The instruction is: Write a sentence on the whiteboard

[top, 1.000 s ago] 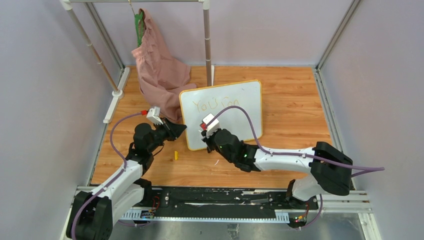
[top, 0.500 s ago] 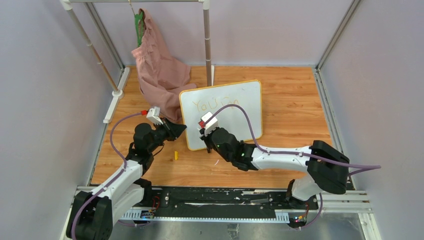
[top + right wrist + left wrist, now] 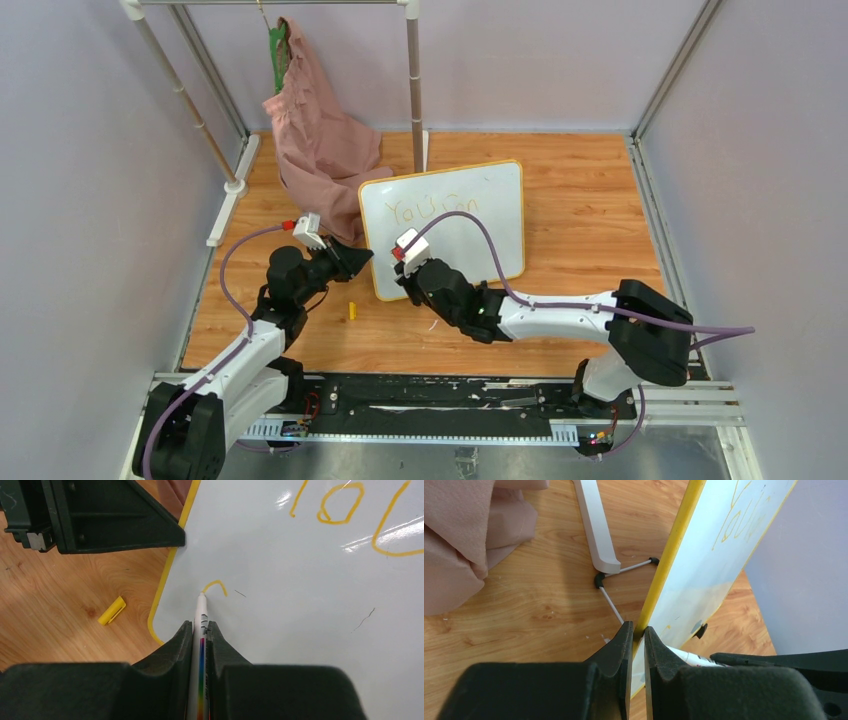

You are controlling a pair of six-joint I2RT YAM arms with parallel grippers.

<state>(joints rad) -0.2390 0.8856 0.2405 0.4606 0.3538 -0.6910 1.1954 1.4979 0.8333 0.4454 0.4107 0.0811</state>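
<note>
The whiteboard (image 3: 485, 225) leans upright on the wooden floor, yellow frame (image 3: 674, 555) around it. Orange-yellow handwriting (image 3: 432, 207) on its top line reads "You can". My left gripper (image 3: 362, 256) is shut on the board's left frame edge (image 3: 638, 630). My right gripper (image 3: 412, 283) is shut on a white marker (image 3: 201, 610) with a rainbow stripe. The marker tip touches the board near its lower left corner, at the end of a short curved stroke (image 3: 215, 585). The top line shows above it (image 3: 340, 510). The marker also shows in the left wrist view (image 3: 689, 656).
A yellow marker cap (image 3: 352, 311) lies on the floor left of the board's lower corner. A pink garment (image 3: 315, 130) hangs from a rack behind the board. The rack's pole (image 3: 415, 80) and foot (image 3: 596, 525) stand close behind it. Walls enclose the floor.
My right gripper has moved only a little with the marker, at the board's lower left, where a short stroke now shows. The left gripper has not moved.
</note>
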